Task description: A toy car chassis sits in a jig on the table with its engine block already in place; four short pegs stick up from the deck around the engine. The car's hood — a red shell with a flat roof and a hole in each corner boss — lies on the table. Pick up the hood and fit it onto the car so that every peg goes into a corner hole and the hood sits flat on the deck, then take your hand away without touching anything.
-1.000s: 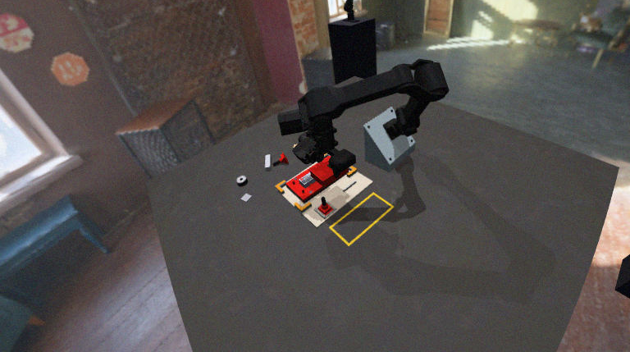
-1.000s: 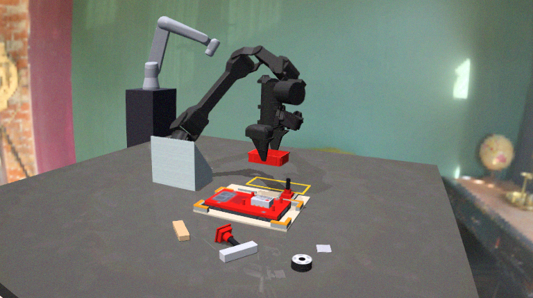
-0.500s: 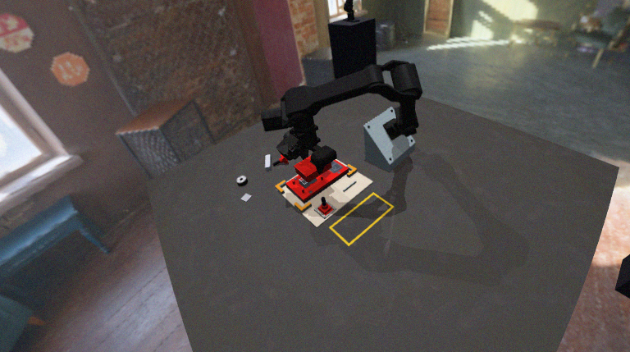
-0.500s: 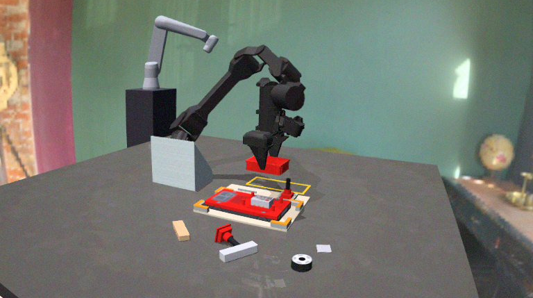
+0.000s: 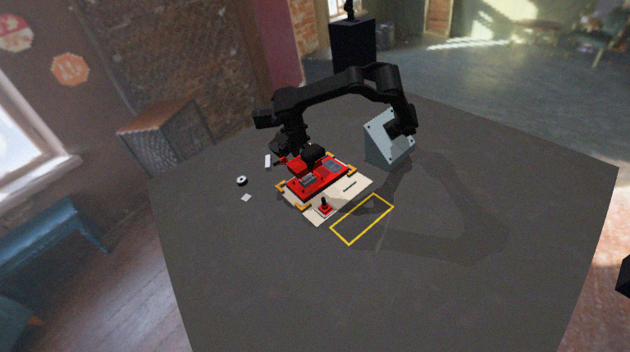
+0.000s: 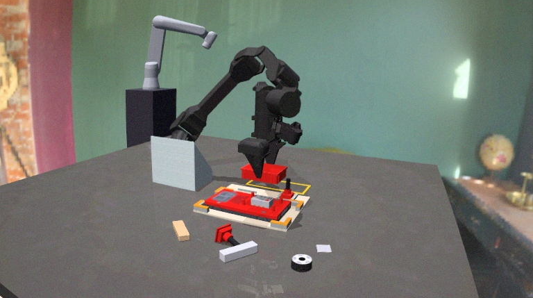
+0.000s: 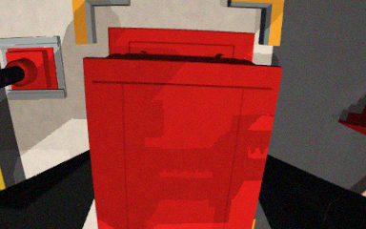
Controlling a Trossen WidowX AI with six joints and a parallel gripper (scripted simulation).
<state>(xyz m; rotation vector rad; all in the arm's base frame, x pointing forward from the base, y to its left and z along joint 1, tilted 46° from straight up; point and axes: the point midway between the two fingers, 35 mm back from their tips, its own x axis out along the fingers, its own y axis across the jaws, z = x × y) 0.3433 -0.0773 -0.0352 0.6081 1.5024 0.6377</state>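
Overhead, tool [image 5: 310,162] [image 6: 265,169] [image 7: 179,191] gripping red hood [image 5: 299,166] [image 6: 264,173] [image 7: 178,143], its edges apparently clear of the jig's orange corners [image 5: 303,206] [image 6: 280,223] [image 7: 275,24]

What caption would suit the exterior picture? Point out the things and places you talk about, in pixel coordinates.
Black tool [image 5: 310,164] [image 6: 266,169] [image 7: 178,176] holds the red hood [image 5: 301,166] [image 6: 267,173] [image 7: 176,129] above the car [image 5: 325,176] [image 6: 232,203] [image 7: 181,38], pegs still uncovered.

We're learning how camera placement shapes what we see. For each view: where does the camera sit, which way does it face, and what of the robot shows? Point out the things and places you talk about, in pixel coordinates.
Top: high beside the table, looking obliquely down; whole arm [image 5: 325,93] [image 6: 220,90].
Exterior: lower, at the table's side, looking across; whole arm, pincer [image 6: 267,169] [image 7: 178,191].
Wrist: on the arm, looking down past the hood [image 5: 297,166] [image 6: 264,173] [image 7: 178,134]; only dark pincer fingers.
Shared: top and exterior both show the yellow outline [image 5: 362,235] [image 6: 277,190].
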